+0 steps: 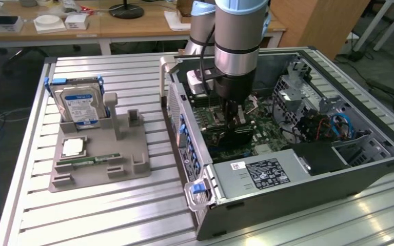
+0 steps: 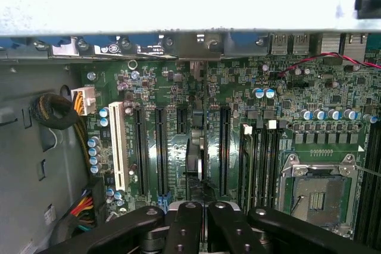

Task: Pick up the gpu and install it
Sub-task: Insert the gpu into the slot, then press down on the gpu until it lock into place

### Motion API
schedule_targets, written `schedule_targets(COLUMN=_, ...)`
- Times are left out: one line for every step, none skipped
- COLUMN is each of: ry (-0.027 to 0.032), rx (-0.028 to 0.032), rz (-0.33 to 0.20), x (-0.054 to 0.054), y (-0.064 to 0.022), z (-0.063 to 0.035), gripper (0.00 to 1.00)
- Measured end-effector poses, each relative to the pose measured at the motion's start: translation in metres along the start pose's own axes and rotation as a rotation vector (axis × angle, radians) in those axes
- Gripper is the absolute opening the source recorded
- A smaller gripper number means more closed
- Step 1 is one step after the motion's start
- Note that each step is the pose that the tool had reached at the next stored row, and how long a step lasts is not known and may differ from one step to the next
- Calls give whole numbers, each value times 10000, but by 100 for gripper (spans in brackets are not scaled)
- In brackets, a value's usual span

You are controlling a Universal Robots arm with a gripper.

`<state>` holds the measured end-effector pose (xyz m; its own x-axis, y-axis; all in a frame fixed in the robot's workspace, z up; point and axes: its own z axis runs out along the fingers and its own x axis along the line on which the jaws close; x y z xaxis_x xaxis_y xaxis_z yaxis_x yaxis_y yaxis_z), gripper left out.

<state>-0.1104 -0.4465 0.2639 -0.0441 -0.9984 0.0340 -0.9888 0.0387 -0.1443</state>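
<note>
The gpu [image 1: 238, 136] is a thin dark card standing upright on the motherboard inside the open computer case [image 1: 286, 205]. My gripper [image 1: 236, 119] reaches straight down into the case and sits on the card's top edge. In the wrist view I see the gpu [image 2: 195, 162] edge-on, standing between two long black expansion slots [image 2: 225, 147]. The black fingers [image 2: 184, 224] are pressed together over it, with the gripper [image 2: 205, 206] shut on the card's upper edge.
A grey parts tray [image 1: 98, 174] at the exterior view's left carries a silver hard drive [image 1: 79, 105], a processor [image 1: 72, 147] and a green memory stick [image 1: 87, 161]. In the case, a power supply [image 1: 262, 174], cables [image 1: 337, 125] and the processor socket [image 2: 318, 194] surround the card.
</note>
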Motion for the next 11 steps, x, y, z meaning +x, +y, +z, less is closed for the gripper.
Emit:
schedule_targets(ry=0, rx=0, rz=0, x=0, y=0, z=0, gripper=10)
schedule_targets(ry=0, rx=0, rz=0, x=0, y=0, z=0, gripper=10)
schedule_targets(ry=0, rx=0, rz=0, x=0, y=0, z=0, gripper=10)
schedule_targets(ry=0, rx=0, rz=0, x=0, y=0, z=0, gripper=10)
schedule_targets(ry=0, rx=0, rz=0, x=0, y=0, z=0, gripper=10)
schedule_targets(ry=0, rx=0, rz=0, x=0, y=0, z=0, gripper=10)
schedule_targets(ry=0, rx=0, rz=0, x=0, y=0, z=0, gripper=10)
schedule_targets(ry=0, rx=0, rz=0, x=0, y=0, z=0, gripper=10)
schedule_targets(ry=1, rx=0, rz=0, x=0, y=0, z=0, gripper=10)
schedule_targets(ry=0, rx=-1, rz=0, x=0, y=0, z=-3, gripper=10)
schedule_targets(ry=-1, rx=-3, rz=3, x=1, y=4, z=-18, gripper=10)
